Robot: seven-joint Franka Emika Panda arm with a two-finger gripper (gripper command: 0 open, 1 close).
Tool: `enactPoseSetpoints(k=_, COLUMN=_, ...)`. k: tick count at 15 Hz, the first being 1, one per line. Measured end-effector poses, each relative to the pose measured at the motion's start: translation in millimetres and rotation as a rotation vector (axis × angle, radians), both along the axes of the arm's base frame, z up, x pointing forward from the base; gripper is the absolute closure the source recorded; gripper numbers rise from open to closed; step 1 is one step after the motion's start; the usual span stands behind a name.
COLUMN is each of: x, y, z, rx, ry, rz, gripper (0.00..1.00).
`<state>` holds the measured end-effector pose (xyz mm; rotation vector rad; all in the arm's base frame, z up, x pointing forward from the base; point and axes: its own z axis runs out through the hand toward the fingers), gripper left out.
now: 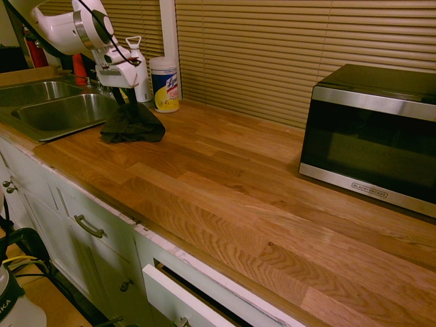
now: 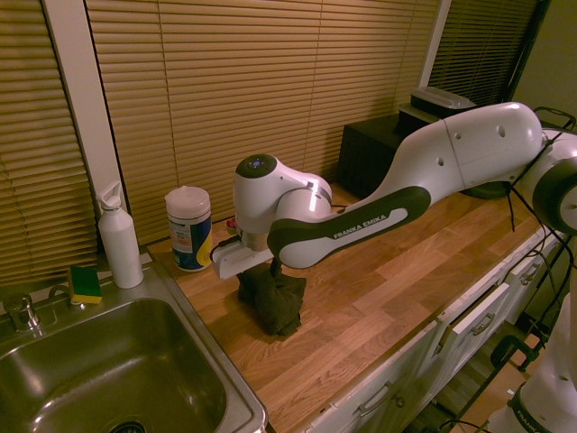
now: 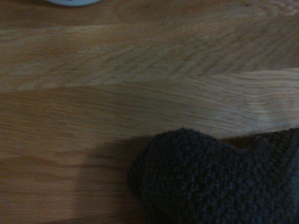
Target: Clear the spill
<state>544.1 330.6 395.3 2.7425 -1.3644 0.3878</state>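
Dark green cloth (image 1: 133,127) is bunched on the table (image 1: 225,177) beneath the gripper (image 1: 126,103), whose fingers are parted; no spill can be made out, so wiping seems largely done, with removing the cloth perhaps left.

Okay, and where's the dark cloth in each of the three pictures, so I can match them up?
First exterior view: left of centre, on the counter beside the sink, cloth.
Second exterior view: just below centre, under the arm.
Wrist view: lower right, cut off by the edge.
Shared landmark: the wooden counter, beneath the cloth in all three.
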Motion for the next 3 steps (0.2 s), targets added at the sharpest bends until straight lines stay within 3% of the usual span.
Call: enactPoseSetpoints(k=3, x=-14.4, y=1.3, z=34.2, rx=0.004, ry=-0.028, rz=-0.005, gripper=0.0)
